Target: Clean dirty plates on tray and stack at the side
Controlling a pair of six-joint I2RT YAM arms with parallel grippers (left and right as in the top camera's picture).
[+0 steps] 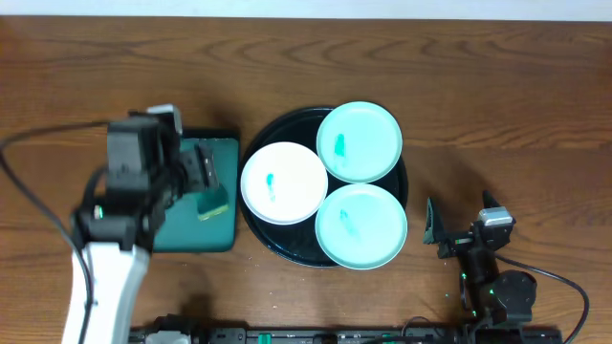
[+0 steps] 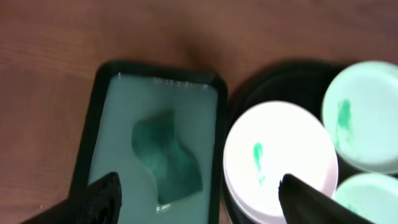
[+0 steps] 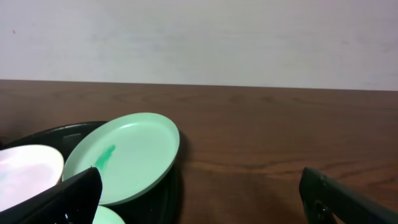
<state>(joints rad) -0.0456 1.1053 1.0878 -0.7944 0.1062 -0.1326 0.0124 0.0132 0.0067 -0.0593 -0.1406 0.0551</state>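
The round black tray (image 1: 260, 232) sits mid-table and holds three plates, each with a teal smear: a white plate (image 1: 284, 183) on the left, a mint-green plate (image 1: 360, 141) at the back and another mint-green plate (image 1: 361, 226) at the front. My left gripper (image 1: 199, 172) is open and empty above the green sponge (image 2: 166, 155), left of the white plate (image 2: 280, 155). My right gripper (image 1: 462, 218) is open and empty, well above the table right of the tray. The right wrist view shows the back mint plate (image 3: 124, 155) and the tray's rim (image 3: 169, 190).
A rectangular black tray (image 1: 182, 234) holding the sponge (image 1: 212, 203) stands left of the round tray. Bare wooden table (image 1: 516, 115) lies to the right and behind. A black cable (image 1: 38, 205) runs at the left.
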